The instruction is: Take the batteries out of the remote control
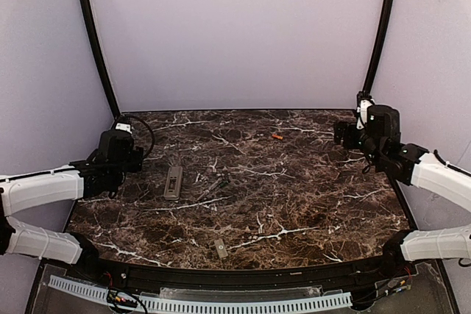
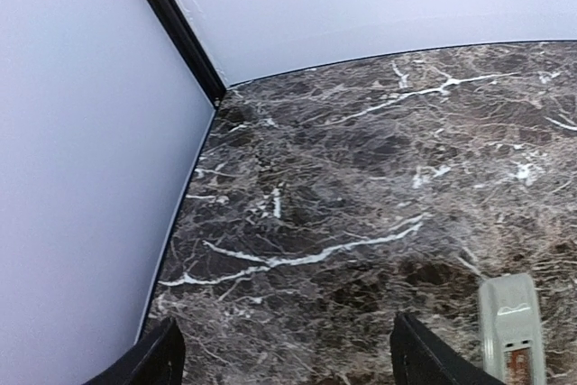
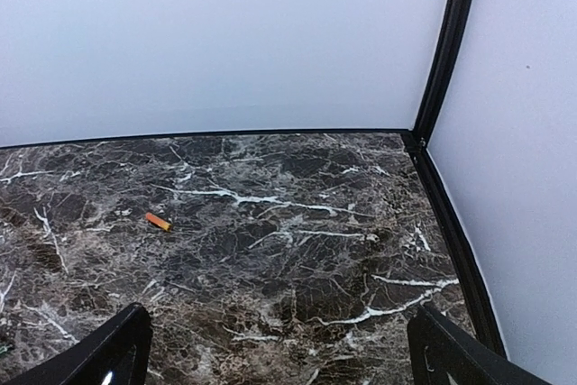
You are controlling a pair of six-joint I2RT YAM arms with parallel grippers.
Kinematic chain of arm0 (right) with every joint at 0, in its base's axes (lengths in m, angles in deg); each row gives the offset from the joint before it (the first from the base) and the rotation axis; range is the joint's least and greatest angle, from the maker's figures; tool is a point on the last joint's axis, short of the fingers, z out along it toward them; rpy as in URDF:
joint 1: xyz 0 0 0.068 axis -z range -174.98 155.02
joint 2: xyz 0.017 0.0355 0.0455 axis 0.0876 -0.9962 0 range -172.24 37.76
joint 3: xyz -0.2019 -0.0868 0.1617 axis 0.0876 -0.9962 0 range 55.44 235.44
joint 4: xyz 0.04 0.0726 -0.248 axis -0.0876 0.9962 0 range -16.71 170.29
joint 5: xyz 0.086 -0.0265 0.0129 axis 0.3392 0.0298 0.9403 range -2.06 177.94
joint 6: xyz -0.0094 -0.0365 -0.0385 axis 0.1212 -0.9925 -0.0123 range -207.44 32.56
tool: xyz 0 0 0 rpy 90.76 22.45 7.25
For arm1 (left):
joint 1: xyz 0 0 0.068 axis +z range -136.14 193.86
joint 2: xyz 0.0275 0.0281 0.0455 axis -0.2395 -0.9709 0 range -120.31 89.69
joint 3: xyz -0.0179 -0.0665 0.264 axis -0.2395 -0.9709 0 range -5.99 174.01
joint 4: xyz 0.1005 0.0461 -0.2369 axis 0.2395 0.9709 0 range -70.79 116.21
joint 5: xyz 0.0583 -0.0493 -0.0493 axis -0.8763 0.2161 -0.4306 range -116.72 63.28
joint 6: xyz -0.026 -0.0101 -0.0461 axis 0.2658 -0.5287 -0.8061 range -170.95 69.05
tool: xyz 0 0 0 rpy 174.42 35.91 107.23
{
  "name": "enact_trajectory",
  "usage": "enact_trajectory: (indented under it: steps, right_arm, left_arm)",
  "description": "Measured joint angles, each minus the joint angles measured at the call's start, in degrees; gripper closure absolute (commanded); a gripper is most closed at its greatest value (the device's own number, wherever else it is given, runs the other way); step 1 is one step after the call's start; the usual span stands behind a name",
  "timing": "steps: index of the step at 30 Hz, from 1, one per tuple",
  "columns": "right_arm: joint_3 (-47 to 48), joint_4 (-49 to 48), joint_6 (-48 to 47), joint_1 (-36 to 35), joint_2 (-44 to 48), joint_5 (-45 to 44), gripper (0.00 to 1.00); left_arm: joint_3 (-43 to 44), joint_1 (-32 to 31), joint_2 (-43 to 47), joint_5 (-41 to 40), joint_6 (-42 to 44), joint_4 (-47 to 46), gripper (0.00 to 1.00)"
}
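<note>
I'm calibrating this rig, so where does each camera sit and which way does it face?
Top: above and behind, looking down on the table; shows left arm and right arm.
Left wrist: on the left arm, facing the table's back-left corner; left hand at bottom.
Right wrist: on the right arm, facing the back-right corner; right hand at bottom.
Shared: remote in top and left wrist; orange battery in top and right wrist.

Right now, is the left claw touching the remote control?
Apart. The left claw stands open with nothing between its fingers, and the top view shows a strip of bare table between it and the remote control.
</note>
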State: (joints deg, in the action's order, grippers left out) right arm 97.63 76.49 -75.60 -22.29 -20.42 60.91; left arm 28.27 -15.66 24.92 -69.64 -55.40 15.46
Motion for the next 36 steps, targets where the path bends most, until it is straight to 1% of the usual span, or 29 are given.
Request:
enact_trajectory:
  steps: [2,6,10,13,14,17,20,24,25,27,29,30,32,36]
  right_arm:
    - [-3.34,-3.76,-0.87,0.02,0.13,-2.64,0.01]
    - [-8.07,-8.20,-1.22,0.90,-0.13,-7.80,0.01]
    - [-8.61,-10.78,-0.37,3.96,-1.62,-11.39,0.02]
    - [-8.61,-12.00,0.44,6.84,-3.48,-12.33,0.01]
    - [-8.66,-12.48,0.48,7.91,-4.28,-12.09,0.01]
    - [-10.05,-15.12,-0.28,10.58,-5.92,-9.94,0.01]
    - [-14.75,-21.38,-3.39,12.13,-6.80,-8.52,0.01]
    - [-23.96,-34.53,-9.73,13.81,-8.15,-5.27,0.01]
    - [-26.97,-39.58,-11.43,14.73,-9.05,-3.89,0.01]
    - [-30.23,-46.21,-13.53,16.39,-11.13,-1.77,0.01]
    - [-32.11,-53.00,-15.26,18.10,-13.99,1.29,0.01]
    - [-33.24,-58.55,-15.96,19.43,-16.17,4.31,0.01]
    - [-34.45,-65.31,-16.39,21.59,-19.58,8.48,0.01]
    - [-34.93,-73.42,-16.48,24.98,-26.60,16.92,0.01]
  left_arm:
    - [-2.78,1.38,0.00,-1.33,2.73,-4.90,0.15]
    - [-7.23,4.83,-1.09,-2.91,8.31,-14.40,0.10]
    - [-9.77,8.24,-5.77,-3.32,13.88,-23.76,0.07]
    - [-12.55,10.64,-9.07,-0.33,17.27,-30.95,0.06]
    - [-12.92,11.52,-9.51,0.35,17.62,-31.82,0.05]
    - [-13.90,14.43,-11.50,4.04,17.90,-36.17,0.03]
    - [-14.60,16.83,-13.31,8.24,17.25,-41.11,0.02]
    - [-16.20,18.99,-15.63,13.57,16.70,-46.95,0.02]
    - [-16.31,19.41,-16.46,14.75,16.63,-47.98,0.02]
    - [-16.31,20.09,-17.53,16.98,16.11,-49.05,0.01]
    - [-16.50,21.14,-18.82,19.52,15.37,-51.58,0.01]
    - [-16.68,21.64,-19.82,20.33,15.02,-53.53,0.02]
    - [-17.11,22.38,-22.05,21.77,14.34,-56.65,0.01]
    - [-17.99,23.37,-24.22,24.02,13.22,-59.23,0.02]
